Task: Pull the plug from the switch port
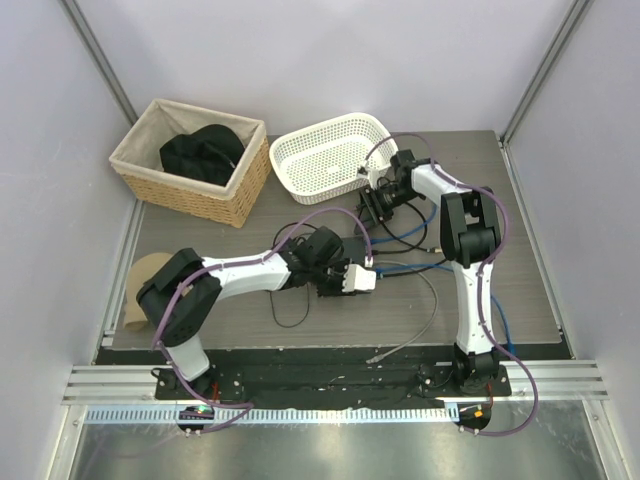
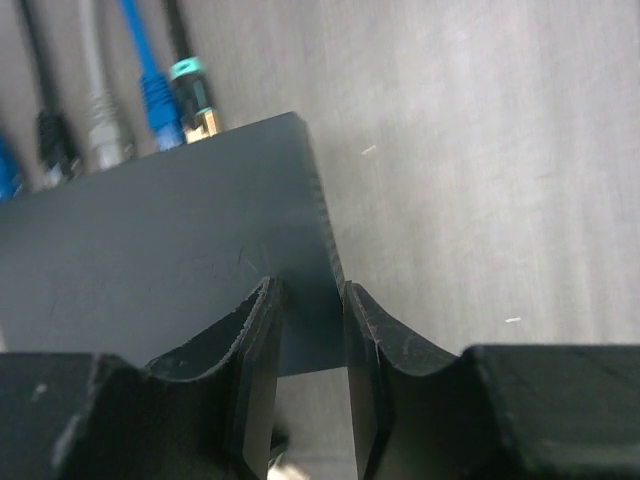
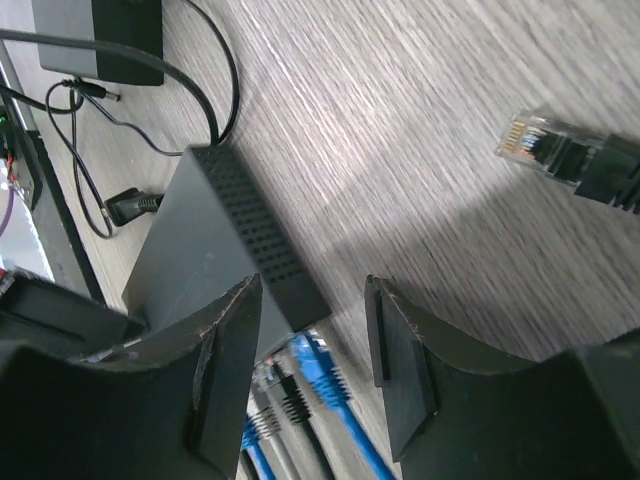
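Matte-black flat switch [image 2: 170, 250], perforated side, cables [image 2: 152, 95] plugged

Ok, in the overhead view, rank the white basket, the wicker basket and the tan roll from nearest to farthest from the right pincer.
1. White basket, back centre, just beside the right pincer.
2. Wicker basket, back left.
3. Tan roll, far left edge, nearer the front.

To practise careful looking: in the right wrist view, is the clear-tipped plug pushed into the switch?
No, the plug has its clear tip bare, well apart from the switch.
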Available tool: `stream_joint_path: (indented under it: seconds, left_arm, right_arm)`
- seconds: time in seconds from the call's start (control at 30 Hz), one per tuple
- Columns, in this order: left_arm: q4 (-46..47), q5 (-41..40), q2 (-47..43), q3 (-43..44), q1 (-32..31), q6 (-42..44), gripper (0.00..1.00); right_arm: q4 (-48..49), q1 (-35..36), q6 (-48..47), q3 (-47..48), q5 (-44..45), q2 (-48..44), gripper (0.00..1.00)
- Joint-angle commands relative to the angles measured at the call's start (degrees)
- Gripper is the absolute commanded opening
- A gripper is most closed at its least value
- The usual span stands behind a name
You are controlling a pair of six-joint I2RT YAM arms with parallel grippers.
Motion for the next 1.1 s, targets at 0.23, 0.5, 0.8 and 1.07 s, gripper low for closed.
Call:
stream_joint_path:
  seconds: [0.23,0.5,0.8,1.07]
  left_arm:
    - [-1.0,-22.1,-9.2,-6.6,6.1,1.5,0.35]
    - [-7.7,-7.8,-15.8,-0.4,9.3,-12.2,0.41]
    - [-12.2,2.6,-1.4,14.0,14.0,-33.4,0.07]
    - [-11.3,4.0,1.3,11.1,14.2,-35.2,0.0]
  right_arm:
    - [-2.9,0.4,2.4,-11.6,-1.3,-5.2,0.54]
    - [-2.8,0.2,5.1,-6.9,-1.4,-5.0,0.55]
    - [-2.4,-1.0,7.9,-10.4,2.3,-7.2,0.58]
    - [-1.7,-1.0,8.0,-15.8,3.1,-7.4,0.58]
